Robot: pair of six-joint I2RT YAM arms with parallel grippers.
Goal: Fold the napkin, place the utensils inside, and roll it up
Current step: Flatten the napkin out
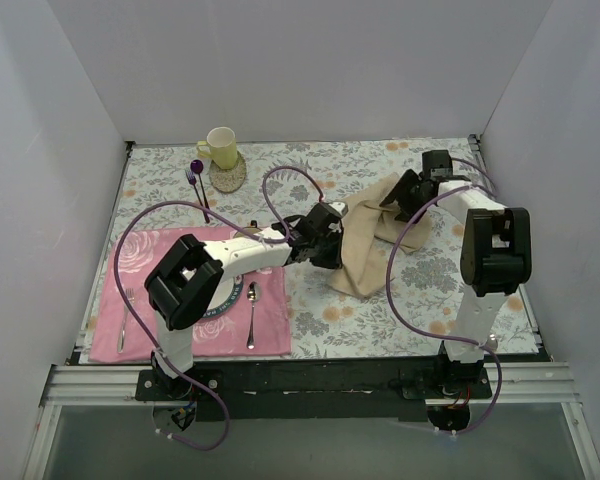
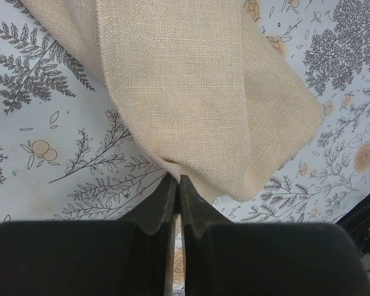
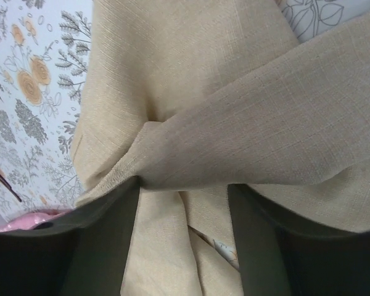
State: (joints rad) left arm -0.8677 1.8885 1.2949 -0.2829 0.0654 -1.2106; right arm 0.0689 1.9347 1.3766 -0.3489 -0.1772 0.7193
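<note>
The beige napkin (image 1: 365,248) lies crumpled and partly folded on the grey floral tablecloth, right of centre. My left gripper (image 1: 328,238) is at its left edge. In the left wrist view the jaws (image 2: 176,180) are closed, pinching the napkin's edge (image 2: 197,92). My right gripper (image 1: 405,195) is over the napkin's back middle part. In the right wrist view its fingers (image 3: 182,185) stand wide apart, with a fold of the napkin (image 3: 246,142) draped across their tips. A small spoon (image 1: 252,312) lies on the pink placemat (image 1: 270,335), and a fork (image 1: 125,320) lies at the placemat's left.
A plate (image 1: 232,296) sits on the placemat, mostly hidden under my left arm. A yellow mug (image 1: 220,147) on a round coaster and purple-tipped sticks (image 1: 197,182) stand at the back left. White walls enclose the table on three sides.
</note>
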